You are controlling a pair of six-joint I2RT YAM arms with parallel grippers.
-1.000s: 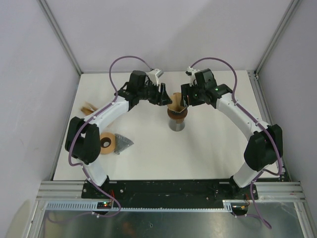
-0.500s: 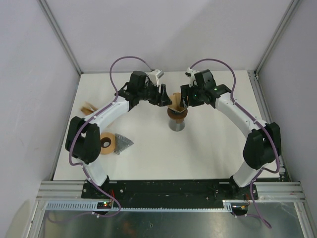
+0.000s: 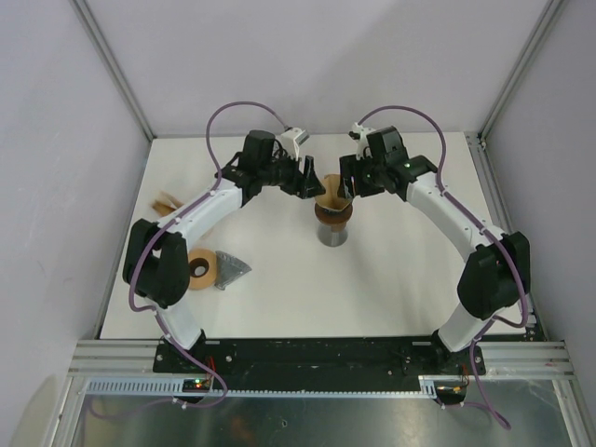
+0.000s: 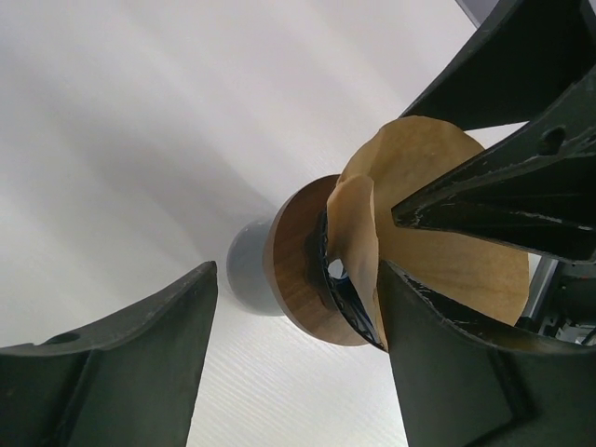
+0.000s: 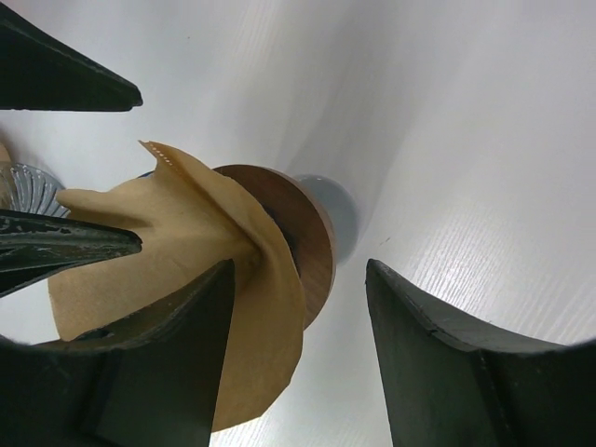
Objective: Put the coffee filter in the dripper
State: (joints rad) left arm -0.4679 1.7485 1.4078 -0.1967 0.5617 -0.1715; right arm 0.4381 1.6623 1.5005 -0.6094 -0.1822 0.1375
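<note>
We see the white surface (image 3: 391,279) shut in by walls (image 3: 56,186) on the left, rear and right. There is open room across its near and right parts. A wooden ring (image 3: 200,267) lies near-left, well apart from the work. The dripper (image 3: 333,223) stands mid-surface, toward the rear. The filter (image 3: 331,193) sits in its top, half folded, its paper rising above the rim. The left pincer (image 3: 309,180) is spread just left of the filter, and the right pincer (image 3: 347,189) is spread just right of it. Neither pinches the paper, and we cannot tell whether a finger touches it.
</note>
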